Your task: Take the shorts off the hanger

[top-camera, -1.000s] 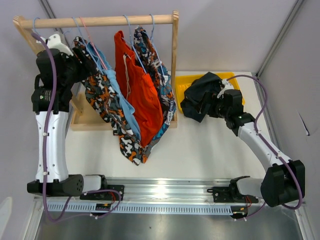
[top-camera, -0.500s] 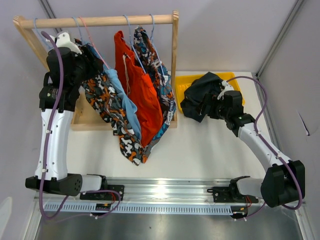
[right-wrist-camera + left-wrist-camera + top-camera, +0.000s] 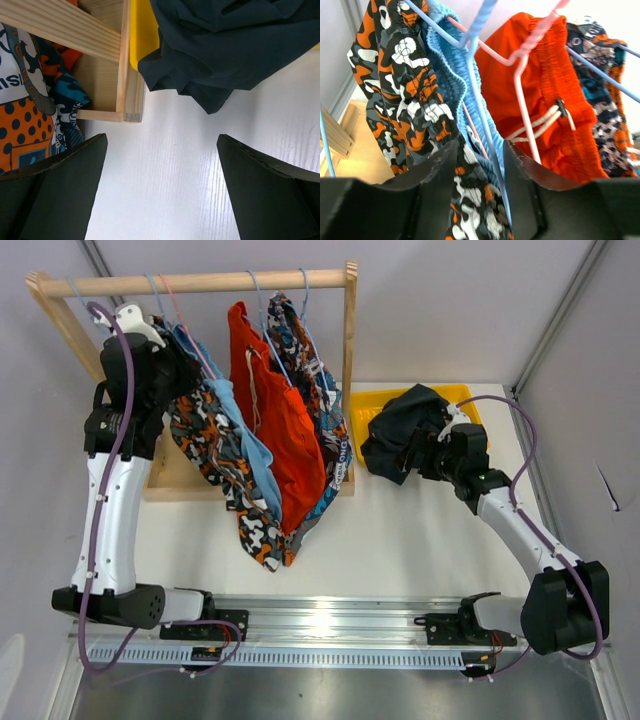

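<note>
Four pairs of shorts hang on wire hangers from the wooden rod [image 3: 200, 282]: camouflage shorts [image 3: 215, 455], light blue shorts [image 3: 252, 455], plain orange shorts [image 3: 285, 420] and blue-orange-white print shorts [image 3: 322, 410]. My left gripper [image 3: 185, 365] is up at the camouflage shorts [image 3: 395, 75]. Its jaws [image 3: 480, 145] are closing on the camouflage fabric, with a blue hanger wire [image 3: 485, 125] between them. The dark navy shorts [image 3: 400, 430] lie heaped in the yellow bin [image 3: 365, 405]. My right gripper [image 3: 160, 145] is open and empty over the white table, just in front of the navy shorts [image 3: 230, 45].
The rack's wooden base frame [image 3: 165, 480] stands at the back left, and its right post [image 3: 350, 360] stands next to the yellow bin [image 3: 142, 40]. The base corner [image 3: 125, 107] is close to my right gripper. Grey walls close in the back and the right side.
My left arm has moved slightly right at the hanging shorts, and the camouflage pair has shifted slightly. My right arm has barely moved.
</note>
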Tool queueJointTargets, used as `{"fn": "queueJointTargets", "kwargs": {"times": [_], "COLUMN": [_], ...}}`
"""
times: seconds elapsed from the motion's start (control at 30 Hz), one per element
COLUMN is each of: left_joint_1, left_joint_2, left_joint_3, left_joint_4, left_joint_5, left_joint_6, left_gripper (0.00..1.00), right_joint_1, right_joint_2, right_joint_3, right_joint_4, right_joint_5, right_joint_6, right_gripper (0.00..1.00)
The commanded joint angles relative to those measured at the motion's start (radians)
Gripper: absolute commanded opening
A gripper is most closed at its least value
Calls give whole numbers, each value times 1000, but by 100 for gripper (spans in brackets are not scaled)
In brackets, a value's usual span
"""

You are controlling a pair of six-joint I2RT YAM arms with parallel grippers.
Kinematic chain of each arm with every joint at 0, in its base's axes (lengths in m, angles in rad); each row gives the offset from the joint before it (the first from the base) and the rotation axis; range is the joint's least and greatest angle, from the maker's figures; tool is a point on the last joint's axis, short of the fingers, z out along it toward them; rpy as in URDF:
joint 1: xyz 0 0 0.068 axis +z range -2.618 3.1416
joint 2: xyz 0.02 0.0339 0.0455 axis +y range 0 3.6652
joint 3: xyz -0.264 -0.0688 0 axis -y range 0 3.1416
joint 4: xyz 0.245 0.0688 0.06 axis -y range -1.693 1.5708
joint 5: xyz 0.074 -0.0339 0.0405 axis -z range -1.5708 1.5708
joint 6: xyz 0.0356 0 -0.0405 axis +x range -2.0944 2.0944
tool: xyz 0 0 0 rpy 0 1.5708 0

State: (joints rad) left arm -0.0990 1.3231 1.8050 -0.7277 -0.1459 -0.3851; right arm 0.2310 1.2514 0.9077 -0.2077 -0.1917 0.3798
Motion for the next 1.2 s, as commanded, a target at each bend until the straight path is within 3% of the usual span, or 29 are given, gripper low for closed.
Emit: {"fn": "queueJointTargets", "kwargs": {"times": [0.0, 0.07, 0.1, 0.17, 0.33, 0.43, 0.67, 0.77, 1.03, 1.17], "left_joint_1": [-8, -8, -8, -8, -22, -42, -61, -64, -64, -64], "left_joint_2": [22, 42, 48, 60, 45, 45, 77, 41, -1, -8], "left_joint_3": [-13, -7, 5, 24, 89, 193, 493, 459, 399, 393], "left_joint_4": [50, 50, 44, 28, -9, -71, -220, -202, -190, -193], "left_joint_5": [-27, -37, -43, -58, -90, -104, -138, -147, -130, -116], "left_joint_6": [-8, -6, -14, -18, 11, 41, 84, 94, 86, 81], "left_gripper": [45, 27, 9, 0, 0, 0, 0, 0, 0, 0], "right_joint_1": [-10, -12, -12, -12, 14, 92, 408, 522, 1040, 1134], "right_joint_2": [-35, -38, -37, -40, -73, -121, -164, -138, 66, 252], "right_joint_3": [-10, -15, -16, -20, -9, 42, 341, 459, 723, 899], "right_joint_4": [25, 30, 30, 36, 45, 30, -73, -84, -33, -62], "right_joint_5": [-11, -12, -14, -20, 0, 84, 270, 305, 518, 558], "right_joint_6": [-16, -16, -15, -15, -19, -42, -87, -107, -199, -191], "right_gripper": [99, 99, 99, 99, 99, 99, 99, 99, 99, 99]}}
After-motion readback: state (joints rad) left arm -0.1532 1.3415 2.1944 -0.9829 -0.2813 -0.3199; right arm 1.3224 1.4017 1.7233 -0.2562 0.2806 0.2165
